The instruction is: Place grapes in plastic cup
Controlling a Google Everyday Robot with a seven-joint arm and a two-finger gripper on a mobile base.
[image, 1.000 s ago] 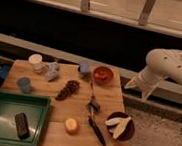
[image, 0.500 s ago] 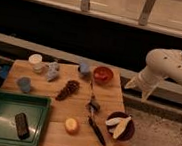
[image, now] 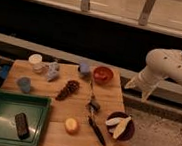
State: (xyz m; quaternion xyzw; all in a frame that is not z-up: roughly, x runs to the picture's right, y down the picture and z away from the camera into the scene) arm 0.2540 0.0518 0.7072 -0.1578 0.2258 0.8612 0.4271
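Grapes (image: 68, 89) ctr of board (image: 55, 119), plastic cup (image: 24, 84) at L, gripper (image: 137, 87) off R, grip unclear

The gripper (image: 138, 88) hangs off the table (image: 62, 109), at 3 o'clock from it. Its arm (image: 178, 71) is cut by the right edge. The green tray (image: 16, 96), at 7 o'clock, is cut at the bottom-left corner. The dark object (image: 21, 125) inside it and the grey-blue lump (image: 52, 71) at 11 o'clock are too blurred to name.

White arm (image: 170, 65) bent, pincer (image: 138, 88) hanging low at the view's right.
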